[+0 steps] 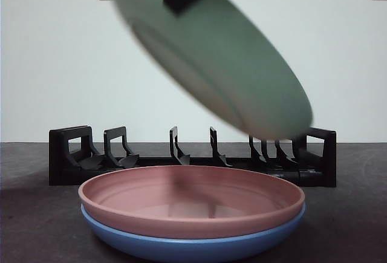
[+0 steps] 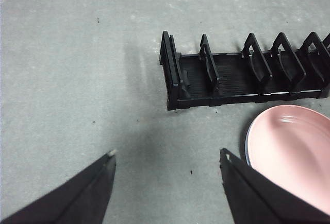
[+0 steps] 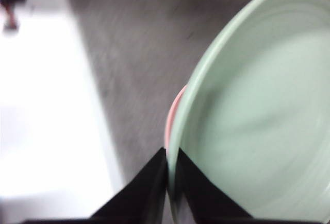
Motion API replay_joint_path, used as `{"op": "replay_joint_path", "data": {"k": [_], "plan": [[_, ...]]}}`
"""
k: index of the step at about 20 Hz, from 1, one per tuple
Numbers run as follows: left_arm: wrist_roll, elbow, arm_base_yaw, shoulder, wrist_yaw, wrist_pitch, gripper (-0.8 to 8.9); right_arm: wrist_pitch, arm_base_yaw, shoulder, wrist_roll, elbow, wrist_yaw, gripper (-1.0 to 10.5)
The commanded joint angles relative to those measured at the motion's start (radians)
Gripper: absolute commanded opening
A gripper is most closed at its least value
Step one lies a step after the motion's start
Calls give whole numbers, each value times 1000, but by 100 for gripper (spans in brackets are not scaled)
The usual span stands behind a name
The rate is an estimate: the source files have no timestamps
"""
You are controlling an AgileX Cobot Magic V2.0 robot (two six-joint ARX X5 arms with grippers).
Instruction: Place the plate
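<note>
step in hand: carrying. the green plate (image 1: 217,51) is held in the air, tilted, above the table and the stacked plates, its lower edge hanging near the right end of the rack; it is blurred in both views that show it. judged from this, it is on its way to the stacked plates and not yet set down.

next move, as a judgement: bring the plate nearer level, line it up over the pink plate, then lower it onto the stack.

left to right:

- left gripper (image 2: 166,159): jaws wide apart, holding nothing, over bare table (image 2: 77,80) near the left end of the rack; waiting.
- black rack (image 1: 72,154): runs along the far side of the table, upright dividers along its length; every slot in view is empty.
- pink plate (image 1: 193,205): nested in a blue plate (image 1: 193,245), in front of the rack; nothing lies in it.
- right gripper (image 3: 172,167): jaws pinched on the green plate's rim, at its upper edge.
</note>
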Motion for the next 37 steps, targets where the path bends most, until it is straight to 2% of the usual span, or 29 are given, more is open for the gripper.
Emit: {"op": "replay_joint_path", "data": {"k": [1, 13, 21, 30, 33, 37], "plan": [[-4, 11, -3, 5, -7, 10, 312, -7, 39, 58, -52, 10, 12, 8], [-4, 11, -3, 5, -7, 10, 312, -27, 45, 259, -143, 11, -16, 9], [-4, 11, -3, 5, -7, 9, 312, -23, 30, 308, -143, 11, -43, 16], [-4, 11, -3, 5, -7, 9, 312, -23, 17, 307, -143, 26, -29, 129], [-5, 11, -3, 5, -7, 10, 312, -55, 17, 306, -142, 79, -8, 203], [-4, 11, -3, 5, -7, 10, 312, -94, 7, 268, -141, 193, 21, 230]]}}
